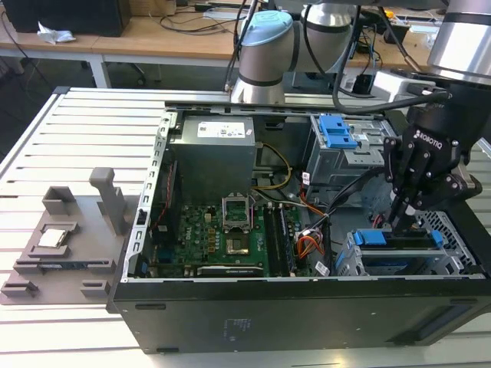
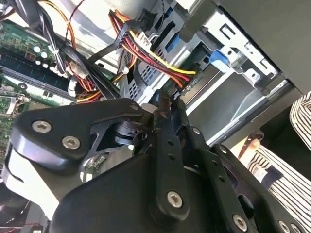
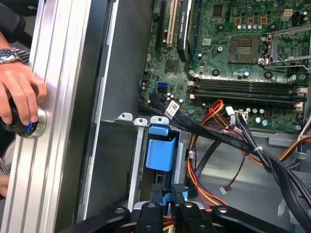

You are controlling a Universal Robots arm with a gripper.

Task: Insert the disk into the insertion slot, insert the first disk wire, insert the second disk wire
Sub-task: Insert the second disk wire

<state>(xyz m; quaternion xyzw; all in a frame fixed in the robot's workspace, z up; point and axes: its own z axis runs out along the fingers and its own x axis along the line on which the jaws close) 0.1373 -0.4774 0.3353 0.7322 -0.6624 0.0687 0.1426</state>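
Note:
The disk, in its bright blue carrier, sits inside the insertion slot, the perforated grey cage at the open case's front corner on the exterior view's right. My gripper reaches down to the cage's top edge, just over the carrier. In the first wrist view the gripper is shut on the disk's top edge, right beside the blue carrier tab. The second wrist view has the fingertips closed on the disk next to a red, yellow and black wire bundle.
A larger grey bay with a blue latch stands behind the cage. The motherboard and loose cables fill the case's middle. A person's hand rests on a knob at the slatted table's edge. A grey fixture lies on the exterior view's left.

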